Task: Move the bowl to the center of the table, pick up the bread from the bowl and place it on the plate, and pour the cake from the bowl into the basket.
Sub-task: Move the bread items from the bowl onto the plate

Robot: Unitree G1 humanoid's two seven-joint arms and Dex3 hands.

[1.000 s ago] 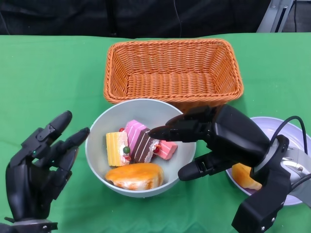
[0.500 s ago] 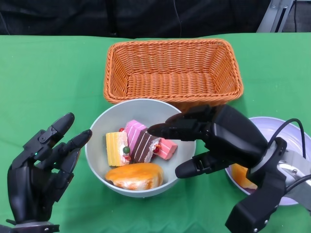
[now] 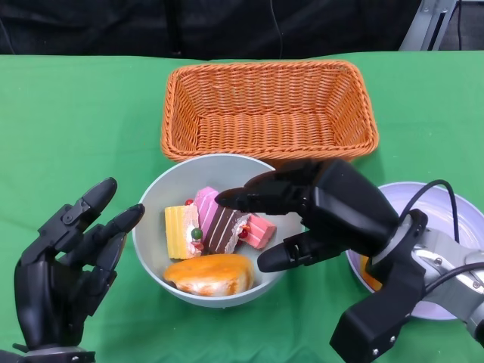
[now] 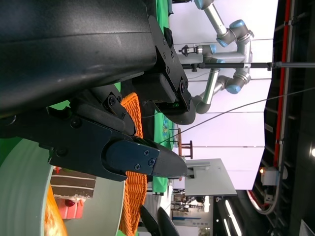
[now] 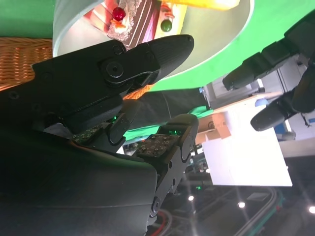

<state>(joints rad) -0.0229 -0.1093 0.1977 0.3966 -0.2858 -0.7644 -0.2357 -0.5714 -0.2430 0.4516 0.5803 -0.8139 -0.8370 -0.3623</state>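
Green cloth (image 3: 76, 113) covers table, wall to wall in head view. Black curtain (image 3: 227, 26) hangs behind far edge. Grey metal frame leg (image 3: 425, 23) at far right corner. Left wrist view: white wall (image 4: 236, 147), grey-and-blue robot arm (image 4: 224, 54) on stand, white table (image 4: 209, 179) farther off. Right wrist view: white panel (image 5: 243, 155), ceiling lights (image 5: 241, 204) as bright spots.

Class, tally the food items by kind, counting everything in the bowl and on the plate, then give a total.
Cake slices: 4, a yellow slice, a chocolate slice and two pink slices, in the bowl
Bread: 2, one in the bowl, one on the plate
Total: 6
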